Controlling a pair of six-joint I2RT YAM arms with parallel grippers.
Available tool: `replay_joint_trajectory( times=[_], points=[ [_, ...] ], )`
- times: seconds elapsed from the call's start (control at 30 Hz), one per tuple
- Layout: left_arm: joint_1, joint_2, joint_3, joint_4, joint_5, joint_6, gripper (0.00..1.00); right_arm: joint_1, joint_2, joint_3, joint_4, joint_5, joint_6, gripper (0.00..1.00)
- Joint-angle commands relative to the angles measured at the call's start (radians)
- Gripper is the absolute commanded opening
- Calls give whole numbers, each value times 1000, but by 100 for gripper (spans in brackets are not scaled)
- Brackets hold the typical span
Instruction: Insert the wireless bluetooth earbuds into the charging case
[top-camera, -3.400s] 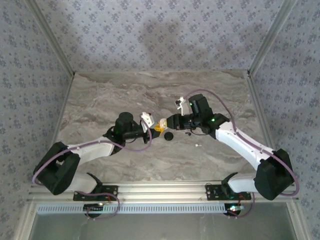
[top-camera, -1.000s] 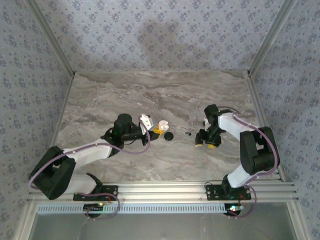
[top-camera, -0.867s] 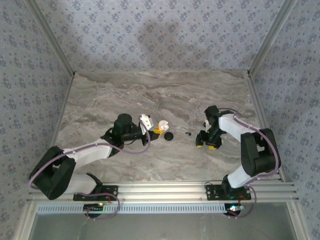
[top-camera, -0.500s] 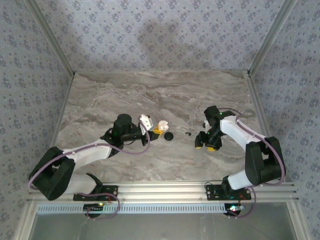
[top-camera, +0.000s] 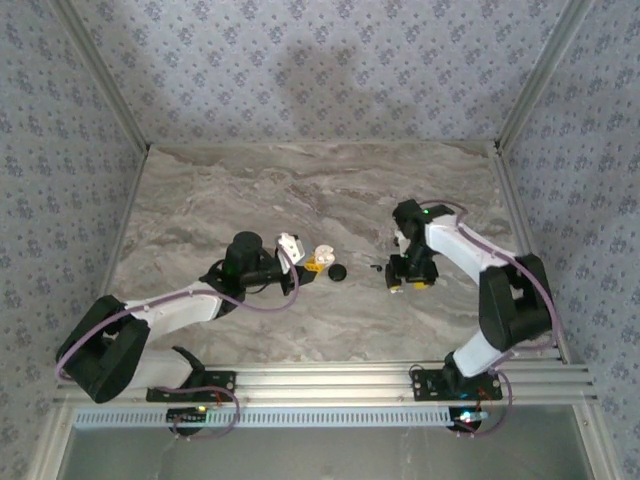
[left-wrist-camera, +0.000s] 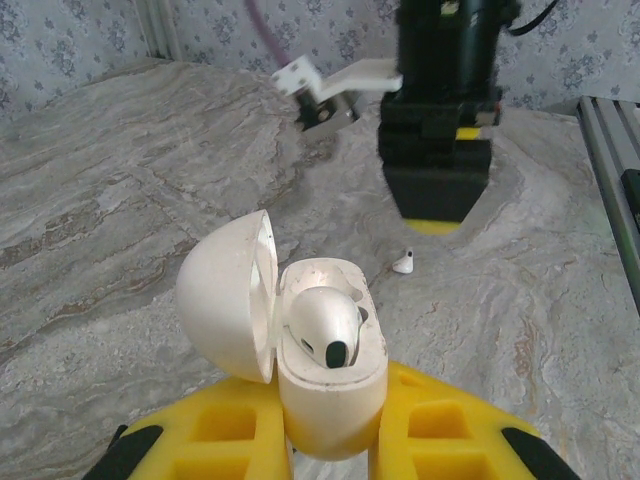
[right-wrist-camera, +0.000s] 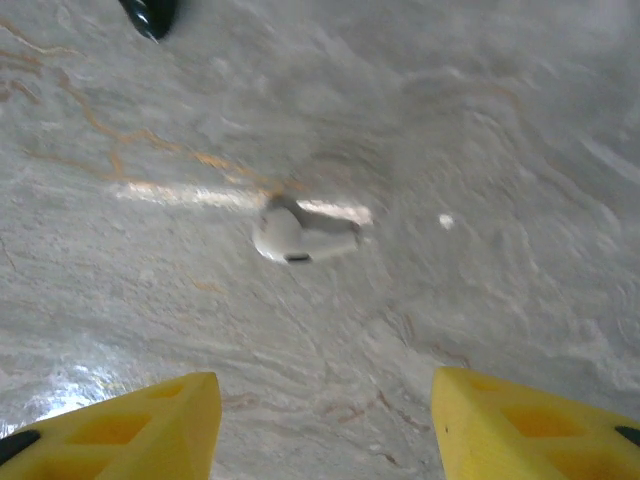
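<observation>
White-cream plastic, small and round: charging case (left-wrist-camera: 330, 398), clamped by its lower half between the yellow fingers (left-wrist-camera: 225, 435) of the left hand (left-wrist-camera: 335, 445). Closed narrow on that body, one finger pressed against each side. Hinged open, with the domed lid (left-wrist-camera: 225, 295) swung to the left in the left wrist view and standing nearly upright. Seated in the open well of the case: tiny white plastic earbud (left-wrist-camera: 322, 325), rounded back up, a dark spot on its near end.

Seen from above, near the middle of the grey marbled stone tabletop (top-camera: 230, 190), at the end of the left arm reaching in from the near left corner. Just beside the case, on the side toward the right arm and apart from it: small black round disc (top-camera: 339, 272), flat on the tabletop.

Further right, well apart from the case: second white earbud (right-wrist-camera: 290, 235), short-stemmed, lying on its side on the bare tabletop, stem pointing right in the right wrist view. Poised over it, pointing down: right hand (right-wrist-camera: 325, 425), yellow fingers spread wide, nothing between them, no touch on the earbud. In the left wrist view, same earbud just on the near side of that hand's fingertips. At the top left edge of the right wrist view: small dark object (right-wrist-camera: 150, 12), too blurred to identify.
</observation>
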Motion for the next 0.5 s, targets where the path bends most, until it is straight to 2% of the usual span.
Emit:
replay_joint_trajectory(
  times=[0.0, 0.13, 0.47],
  points=[
    [-3, -19, 3, 19, 1, 5, 5, 19, 69, 60, -19, 18, -46, 60],
    [-2, -22, -3, 24, -10, 1, 5, 18, 137, 83, 27, -27, -57, 60],
    [4, -26, -6, 16, -11, 8, 5, 3, 207, 36, 65, -34, -41, 59]
  ],
)
